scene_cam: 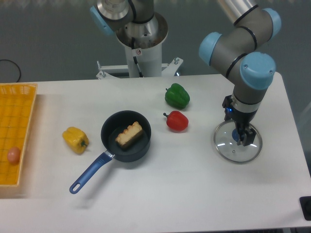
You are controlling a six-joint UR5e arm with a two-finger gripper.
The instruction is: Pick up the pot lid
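The round, glassy, blue-knobbed pot lid point(225, 146) rests toward the view's four o'clock, apparently unlifted, the gripper's fingers spread wide above it.

My tool point(240, 127) hides part of the lid point(235, 154); I see the yellow crate point(19, 89) and a black object point(305, 204) by the tabletop's point(146, 204) near-right corner cut off.

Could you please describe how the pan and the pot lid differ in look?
The pan is black and opaque, whereas the pot lid is see-through. The pan has a long blue handle reaching out sideways; the pot lid has a small blue knob near its middle. Both are round.
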